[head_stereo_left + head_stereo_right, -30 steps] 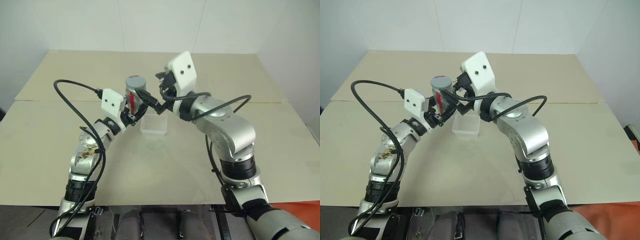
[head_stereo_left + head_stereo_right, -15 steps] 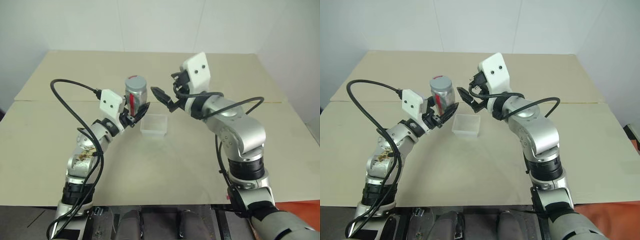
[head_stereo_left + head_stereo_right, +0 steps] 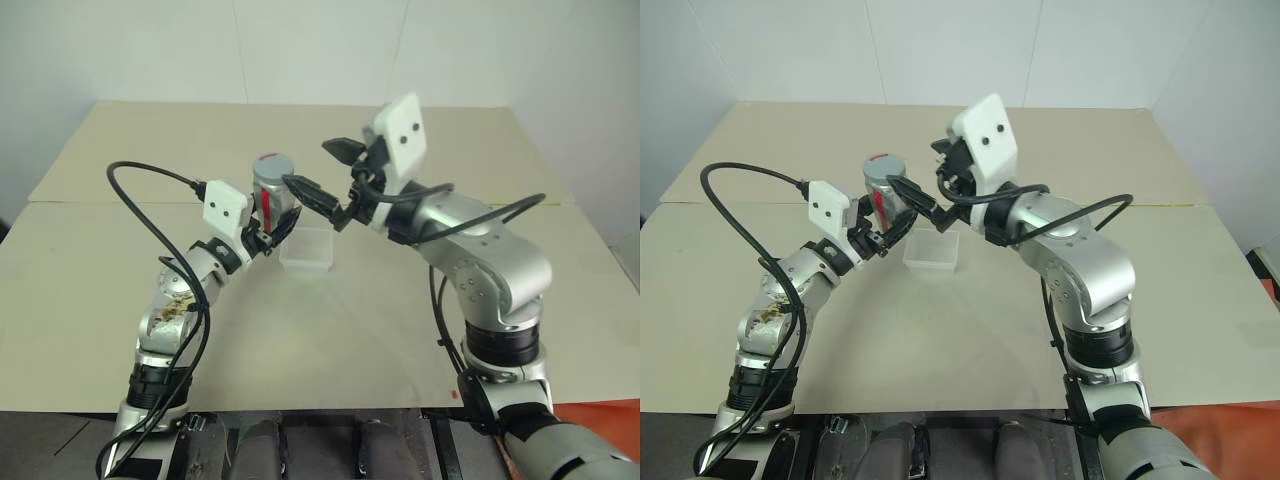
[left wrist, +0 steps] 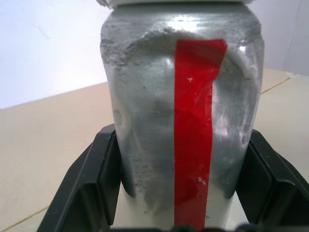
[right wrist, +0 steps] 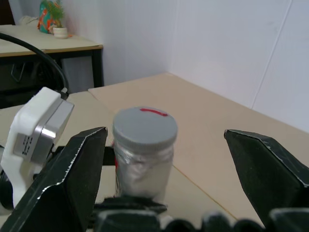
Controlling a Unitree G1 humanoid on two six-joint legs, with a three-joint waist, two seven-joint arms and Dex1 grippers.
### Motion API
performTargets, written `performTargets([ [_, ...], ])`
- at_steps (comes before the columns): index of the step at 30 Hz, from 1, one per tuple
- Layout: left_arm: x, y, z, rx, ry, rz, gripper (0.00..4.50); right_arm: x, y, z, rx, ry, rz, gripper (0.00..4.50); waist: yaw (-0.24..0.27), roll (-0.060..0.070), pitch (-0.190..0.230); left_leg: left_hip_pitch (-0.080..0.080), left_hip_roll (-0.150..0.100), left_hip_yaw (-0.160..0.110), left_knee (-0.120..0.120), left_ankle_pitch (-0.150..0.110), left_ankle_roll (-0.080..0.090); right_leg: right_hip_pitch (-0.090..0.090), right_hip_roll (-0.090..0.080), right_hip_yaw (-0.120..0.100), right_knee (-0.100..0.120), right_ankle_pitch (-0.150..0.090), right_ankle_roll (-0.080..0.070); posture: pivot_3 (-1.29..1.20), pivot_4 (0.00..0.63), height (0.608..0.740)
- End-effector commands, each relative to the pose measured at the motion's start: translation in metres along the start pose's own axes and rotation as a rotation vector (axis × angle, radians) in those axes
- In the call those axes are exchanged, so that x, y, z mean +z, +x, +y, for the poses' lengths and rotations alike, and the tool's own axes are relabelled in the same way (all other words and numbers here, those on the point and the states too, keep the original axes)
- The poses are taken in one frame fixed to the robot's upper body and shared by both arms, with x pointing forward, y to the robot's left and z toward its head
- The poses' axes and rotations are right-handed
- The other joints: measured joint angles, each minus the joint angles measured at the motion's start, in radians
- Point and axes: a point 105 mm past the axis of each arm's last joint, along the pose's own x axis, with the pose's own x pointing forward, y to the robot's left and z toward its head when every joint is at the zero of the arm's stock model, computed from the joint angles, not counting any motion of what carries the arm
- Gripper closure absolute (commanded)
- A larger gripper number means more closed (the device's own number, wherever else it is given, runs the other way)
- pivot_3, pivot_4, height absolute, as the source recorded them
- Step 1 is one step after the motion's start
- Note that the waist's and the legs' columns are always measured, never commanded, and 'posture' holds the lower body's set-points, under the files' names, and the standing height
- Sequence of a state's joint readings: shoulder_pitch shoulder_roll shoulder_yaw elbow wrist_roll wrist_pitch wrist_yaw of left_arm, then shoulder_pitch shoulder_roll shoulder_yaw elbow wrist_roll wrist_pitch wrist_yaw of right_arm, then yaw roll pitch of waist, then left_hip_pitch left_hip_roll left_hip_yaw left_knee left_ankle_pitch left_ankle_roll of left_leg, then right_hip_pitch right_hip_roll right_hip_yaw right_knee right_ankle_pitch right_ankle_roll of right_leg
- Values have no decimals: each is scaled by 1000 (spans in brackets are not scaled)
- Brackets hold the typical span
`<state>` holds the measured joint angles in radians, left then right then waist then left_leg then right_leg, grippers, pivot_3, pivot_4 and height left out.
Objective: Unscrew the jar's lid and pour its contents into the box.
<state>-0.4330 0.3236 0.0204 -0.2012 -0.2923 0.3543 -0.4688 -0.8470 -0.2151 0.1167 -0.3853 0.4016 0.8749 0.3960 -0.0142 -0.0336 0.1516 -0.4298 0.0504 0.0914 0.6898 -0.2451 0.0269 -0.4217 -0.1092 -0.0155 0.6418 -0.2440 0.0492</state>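
The left pincer (image 3: pixel 272 232) is clamped on the lower body of the jar (image 3: pixel 271 198), holding it upright above the surface (image 3: pixel 120 300) with the lid (image 5: pixel 145 127) on top. The right pincer (image 3: pixel 320 170) is spread wide, its fingers flanking the lid without touching. The box (image 3: pixel 308 249) sits on the surface just beside the left pincer and below the right one.

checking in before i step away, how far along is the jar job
Early stage. Done: the left gripper is shut on the jar and holds it upright above the table, beside the box. In hand: the right gripper is open at the lid, its fingers spread on either side of it. Left: the lid is on, so unscrewing and pouring remain.
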Motion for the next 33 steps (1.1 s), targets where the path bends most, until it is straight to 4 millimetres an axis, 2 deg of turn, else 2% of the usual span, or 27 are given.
performTargets([
  [1, 17, 3, -8, -18, 24, -61, 1663, 13, 13, 5, -12, -71, -40, 33, 1, 0, 0, 0, 0, 0, 0, 0, 0, 0, 0, 0, 0, 0, 0, 0, 150, 740],
  [7, 17, 1, -10, -15, 23, -65, 1663, 11, 31, -1, -66, -104, -26, 33, 2, 0, 0, 0, 0, 1, 0, 1, -1, 0, 0, 0, 0, 0, 0, 0, 150, 740],
  [14, 18, -1, -8, -8, 27, -63, 1663, 6, 34, -11, -117, -99, -5, 33, 1, 0, 0, 0, 0, 2, 0, 1, -2, 0, 0, 0, 0, 0, 0, 0, 150, 740],
  [20, 19, -2, -7, -3, 28, -60, 1663, 4, 29, -15, -137, -93, 4, 33, 1, 0, 0, 0, 0, 2, 0, 1, -2, 0, 0, 0, 0, 0, 0, 0, 150, 740],
  [33, 21, -2, -2, 3, 31, -61, 1663, -4, 3, -23, -174, -98, 31, 33, 1, 0, 0, 0, 0, 1, 0, 0, -1, 0, 0, 0, 0, 0, 0, 0, 150, 740],
])
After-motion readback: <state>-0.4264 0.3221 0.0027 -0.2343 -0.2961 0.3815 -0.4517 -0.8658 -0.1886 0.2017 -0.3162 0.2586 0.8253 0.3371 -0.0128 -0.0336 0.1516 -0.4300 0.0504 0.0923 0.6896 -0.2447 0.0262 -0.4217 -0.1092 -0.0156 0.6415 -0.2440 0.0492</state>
